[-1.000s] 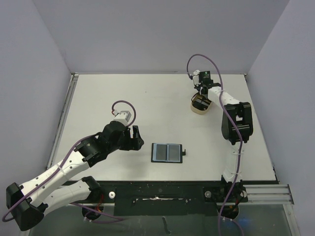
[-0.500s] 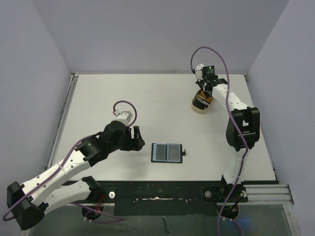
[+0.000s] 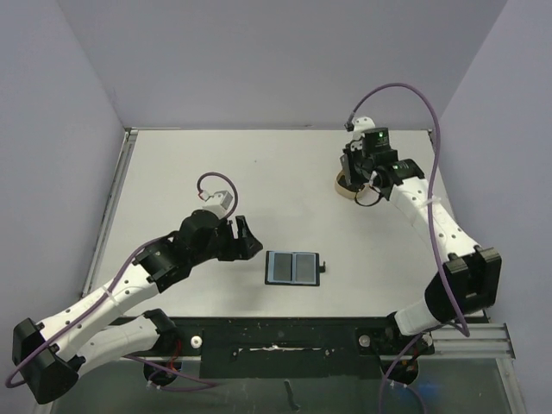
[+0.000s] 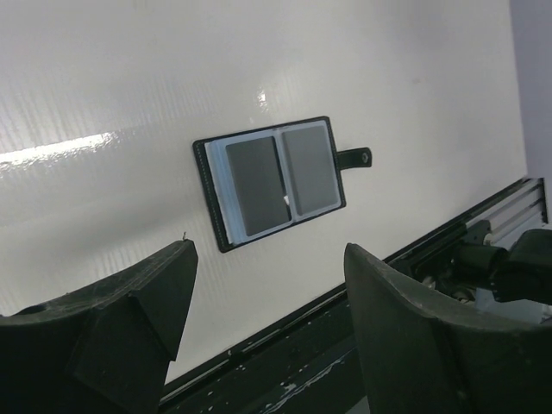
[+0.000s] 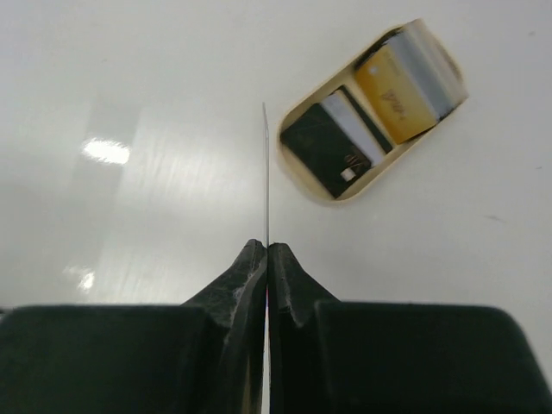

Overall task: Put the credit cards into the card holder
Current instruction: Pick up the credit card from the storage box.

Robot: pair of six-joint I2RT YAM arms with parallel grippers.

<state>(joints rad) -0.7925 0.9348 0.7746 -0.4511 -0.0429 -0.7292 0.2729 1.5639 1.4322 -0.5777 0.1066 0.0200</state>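
The black card holder (image 3: 293,268) lies open and flat near the table's front, bluish-grey panels up, its strap tab to the right; it also shows in the left wrist view (image 4: 274,178). My left gripper (image 3: 244,239) is open and empty, just left of it. My right gripper (image 3: 352,169) is shut on a credit card (image 5: 266,177), seen edge-on as a thin line, held above the table beside the beige tray. A tan-gold card (image 5: 393,94) and a dark card (image 5: 332,149) lie in that tray.
The beige oval tray (image 3: 342,186) stands at the back right, also in the right wrist view (image 5: 345,195). A black rail (image 3: 285,335) runs along the table's front edge. Grey walls close the back and sides.
My right gripper has lifted out of the tray with a card and moved a little left and up; its arm swung out to the right. My left gripper has edged slightly right.
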